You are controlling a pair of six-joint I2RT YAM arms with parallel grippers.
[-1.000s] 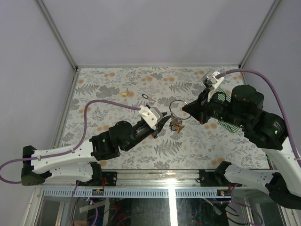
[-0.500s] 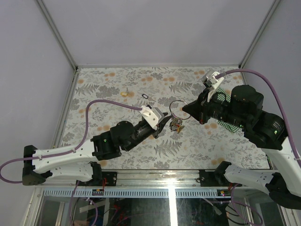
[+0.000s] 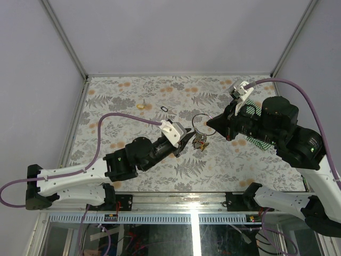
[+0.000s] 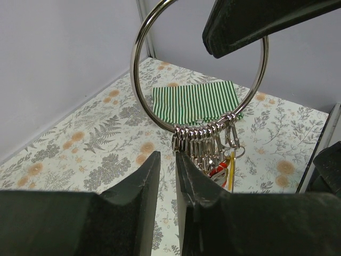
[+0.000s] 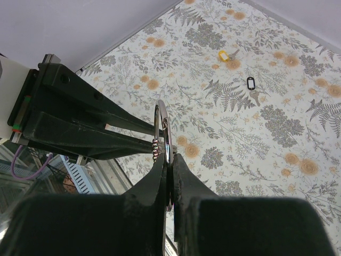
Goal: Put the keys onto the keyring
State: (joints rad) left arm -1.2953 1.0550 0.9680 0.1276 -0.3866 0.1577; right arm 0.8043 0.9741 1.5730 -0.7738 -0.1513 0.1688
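cloth [image 4: 194, 101]: green-striped, flat on table | table [image 3: 122, 90]: floral cover | walls [image 3: 176, 32]: plain grey

Legible markings | none | I can read no text, label, brand or number in any of my three views.

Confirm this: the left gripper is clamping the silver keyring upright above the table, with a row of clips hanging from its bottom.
Wrong arm: the right gripper clamps the keyring; the right wrist view shows it shut on the rim. The left gripper only sits by the clips. The ring stands upright above the table, clips at its bottom.
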